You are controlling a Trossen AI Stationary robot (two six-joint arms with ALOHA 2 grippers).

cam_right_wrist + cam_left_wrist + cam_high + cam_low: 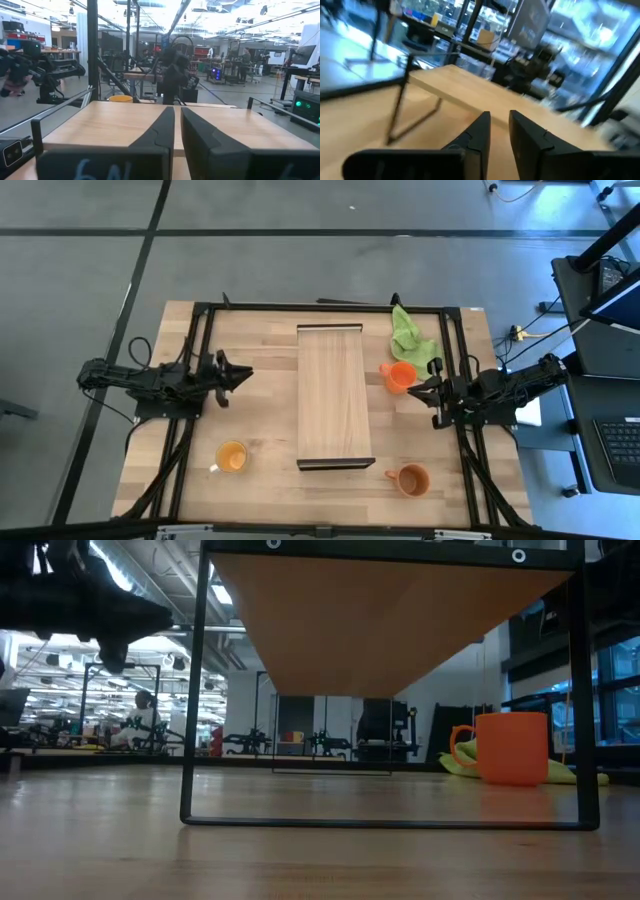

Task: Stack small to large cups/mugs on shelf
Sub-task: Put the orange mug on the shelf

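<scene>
Three mugs sit on my surface (250, 480) — yellow-orange mug (231, 457) near left, brown-orange mug (411, 479) near right, bright orange mug (398, 376) farther back by the green cloth (410, 335). Between them runs the shelf (333, 395). Left pincer (243, 374) and right pincer (414, 389) flank it — both nearly together, holding nothing.

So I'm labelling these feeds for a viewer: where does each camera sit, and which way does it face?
High view: overhead, looking straight down on the long light-wood shelf, three mugs and both arms.
Low view: at tabletop height, looking under the shelf toward the bright orange mug; a dark arm shows at upper left.
Left wrist view: on the left arm, facing the shelf past the left gripper.
Right wrist view: on the right arm, facing the shelf past the right gripper.
All four share the shelf.
</scene>
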